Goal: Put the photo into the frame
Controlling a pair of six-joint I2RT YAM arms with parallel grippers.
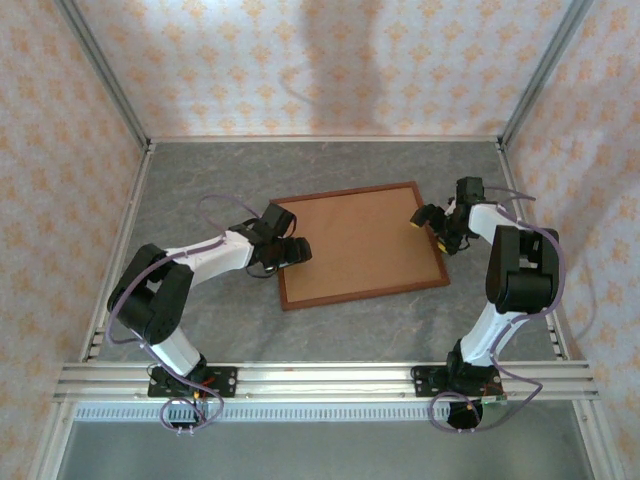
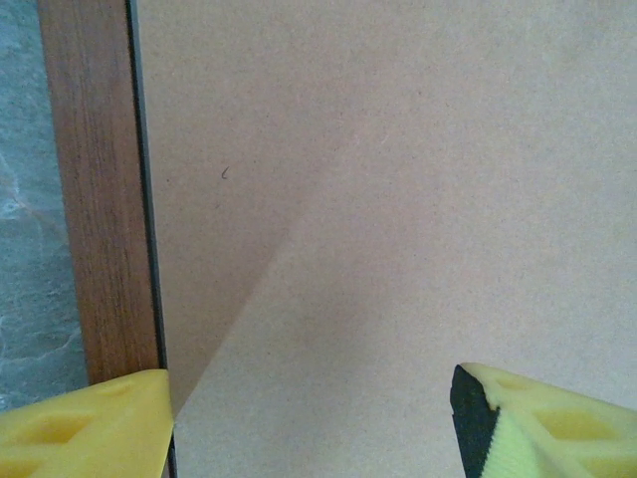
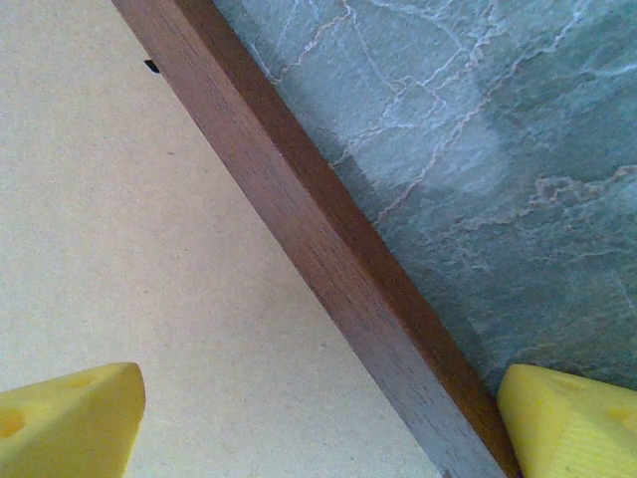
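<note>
Starting at the left gripper (image 1: 291, 251) (image 2: 314, 428): yellow fingers (image 2: 85, 426) spread apart, with nothing pinched between them. Hangs low over the left short side of the frame (image 1: 360, 294) (image 2: 100, 199), one fingertip at the inner edge of the reddish-brown moulding and the other over the plain brown backing board (image 1: 355, 240) (image 2: 398, 199). Cannot tell whether the tips touch the surface. Shows in the left wrist view a thin dark gap between moulding and board, and to the left of the moulding a strip of the grey marbled table (image 1: 250, 180) (image 2: 25, 199). Then the right gripper (image 1: 432, 218) (image 3: 318, 428): also spread wide and empty, straddling the right side of the frame (image 3: 328, 259) about midway along, with one yellow fingertip (image 3: 65, 423) above the board (image 3: 129, 249) and the other above the table (image 3: 478, 149). Carries a small dark mark at the inner edge of the moulding, high in the right wrist view. Further out, in the top view: frame lying flat about the middle of the table, slightly turned, back side up and filled by the board, between the two white and black arms. Around the table, walls (image 1: 300, 60) with pale orange-patterned paper, and at the near edge the aluminium rail (image 1: 320, 380) with both arm bases
</note>
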